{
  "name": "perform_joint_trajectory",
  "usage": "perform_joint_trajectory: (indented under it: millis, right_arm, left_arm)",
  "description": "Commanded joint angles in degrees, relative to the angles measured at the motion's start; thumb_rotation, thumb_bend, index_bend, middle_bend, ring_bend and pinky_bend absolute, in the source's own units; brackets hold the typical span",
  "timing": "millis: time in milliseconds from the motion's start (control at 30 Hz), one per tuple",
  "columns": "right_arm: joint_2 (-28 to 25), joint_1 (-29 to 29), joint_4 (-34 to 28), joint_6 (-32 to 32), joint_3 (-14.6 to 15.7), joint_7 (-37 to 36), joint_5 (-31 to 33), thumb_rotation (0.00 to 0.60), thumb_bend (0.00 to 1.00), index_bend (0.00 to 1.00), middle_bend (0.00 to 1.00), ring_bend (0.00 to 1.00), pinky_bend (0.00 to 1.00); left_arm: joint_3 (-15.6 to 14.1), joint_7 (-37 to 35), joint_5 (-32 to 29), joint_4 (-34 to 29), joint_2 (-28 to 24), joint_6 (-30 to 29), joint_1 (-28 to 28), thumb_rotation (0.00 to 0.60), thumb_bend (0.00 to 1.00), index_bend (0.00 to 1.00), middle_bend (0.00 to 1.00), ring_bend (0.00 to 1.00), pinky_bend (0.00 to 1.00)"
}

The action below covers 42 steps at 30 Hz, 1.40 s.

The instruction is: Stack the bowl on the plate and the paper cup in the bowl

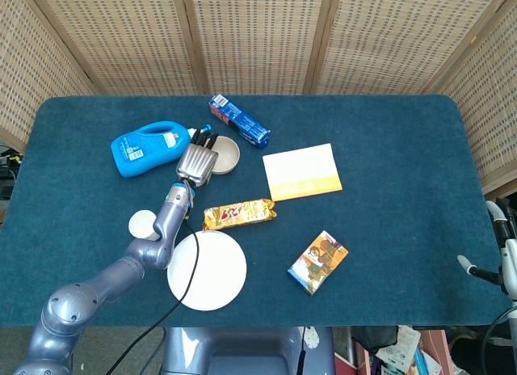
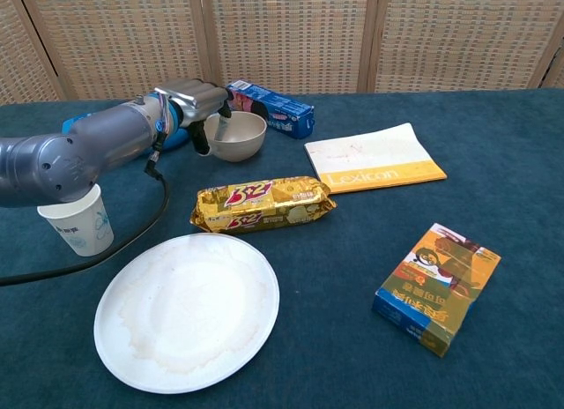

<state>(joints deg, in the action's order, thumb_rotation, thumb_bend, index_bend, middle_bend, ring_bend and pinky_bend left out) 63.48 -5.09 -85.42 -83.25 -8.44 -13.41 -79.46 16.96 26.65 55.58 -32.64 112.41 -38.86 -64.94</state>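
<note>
The beige bowl (image 1: 226,154) (image 2: 238,134) stands upright at the back left of the table. My left hand (image 1: 199,158) (image 2: 196,102) straddles its left rim, thumb hanging down outside the wall and fingers reaching over the inside, apart, with no firm grasp showing. The white plate (image 1: 207,270) (image 2: 187,310) lies bare near the front edge. Left of it stands the paper cup (image 1: 142,224) (image 2: 77,219), partly behind my forearm in the chest view. My right hand (image 1: 502,254) hangs off the table's right edge, fingers apart and holding nothing.
A blue detergent bottle (image 1: 149,147) lies left of the bowl and a blue cookie box (image 1: 239,120) behind it. A gold biscuit pack (image 1: 239,214) (image 2: 263,204) lies between bowl and plate. A yellow-white booklet (image 1: 301,171) and a snack box (image 1: 317,262) sit further right.
</note>
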Motion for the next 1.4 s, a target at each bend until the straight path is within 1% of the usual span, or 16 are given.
perform_joint_trajectory:
  millis: [33,467,600,700,767,900,1000,1033,1100,1167,1233,1400]
  right_arm:
    - [-0.1,0.1,-0.1,-0.2,0.0,0.0,-0.1,0.600,0.15,0.00,0.00,0.00,0.00]
    - [-0.2,0.4,-0.7,-1.0,0.1,0.1,-0.9,0.600,0.15,0.00,0.00,0.00,0.00]
    - [-0.3,0.4,-1.0,-1.1,0.2,0.2,-1.4,0.600,0.15,0.00,0.00,0.00,0.00]
    - [-0.3,0.3,-1.2,-1.1,0.3,0.4,-1.6,0.600,0.15,0.00,0.00,0.00,0.00]
    - [-0.4,0.3,-1.3,-1.2,0.3,0.4,-1.7,0.600,0.15,0.00,0.00,0.00,0.00]
    - [-0.4,0.4,-1.6,-1.6,0.4,0.7,-2.2,0.600,0.15,0.00,0.00,0.00,0.00]
    - [-0.5,0.5,-1.9,-2.1,0.5,0.9,-2.7,0.600,0.15,0.00,0.00,0.00,0.00]
    - [-0.5,0.6,-2.0,-2.2,0.6,1.0,-2.8,0.600,0.15,0.00,0.00,0.00,0.00]
    - [-0.5,0.6,-2.1,-2.3,0.7,1.2,-3.0,0.600,0.15,0.00,0.00,0.00,0.00]
    - [-0.5,0.6,-2.2,-2.3,0.7,1.2,-3.1,0.600,0.15,0.00,0.00,0.00,0.00]
    - [-0.6,0.7,-2.3,-2.4,0.7,1.3,-3.0,0.600,0.15,0.00,0.00,0.00,0.00]
    - [-0.7,0.9,-2.5,-2.8,0.6,1.3,-3.1,0.600,0.15,0.00,0.00,0.00,0.00]
  left_arm:
    - [-0.1,-0.5,0.5,0.3,0.0,-0.2,0.2,0.600,0.38,0.60,0.08,0.00,0.00]
    - [-0.9,-1.3,2.4,-1.4,-1.2,-1.7,2.1,0.600,0.38,0.63,0.08,0.00,0.00]
    - [-1.0,-1.8,3.4,-3.8,-2.7,-3.5,3.1,0.600,0.38,0.63,0.08,0.00,0.00]
    - [-1.2,-2.4,4.9,-7.3,-4.7,-6.2,4.0,0.600,0.38,0.63,0.08,0.00,0.00]
    - [-1.5,-2.9,6.2,-11.1,-6.7,-8.6,5.0,0.600,0.38,0.63,0.08,0.00,0.00]
    - [-2.4,-3.1,9.3,-21.1,-12.4,-13.7,7.7,0.600,0.38,0.63,0.08,0.00,0.01]
    - [-3.2,-2.7,10.6,-31.9,-18.4,-17.2,10.7,0.600,0.38,0.63,0.08,0.00,0.02]
    - [-3.4,-2.5,10.7,-34.2,-19.7,-17.6,11.3,0.600,0.38,0.63,0.08,0.00,0.02]
    - [-4.4,-1.7,11.5,-42.0,-24.4,-19.4,13.6,0.600,0.38,0.63,0.08,0.00,0.02]
    - [-5.1,-1.4,12.2,-46.0,-26.9,-20.6,14.9,0.600,0.38,0.63,0.08,0.00,0.02]
    - [-6.6,-1.2,14.3,-51.9,-30.8,-23.0,17.2,0.600,0.38,0.63,0.08,0.00,0.02]
    - [-9.7,-2.1,17.8,-60.6,-37.0,-26.1,21.0,0.600,0.38,0.63,0.08,0.00,0.02]
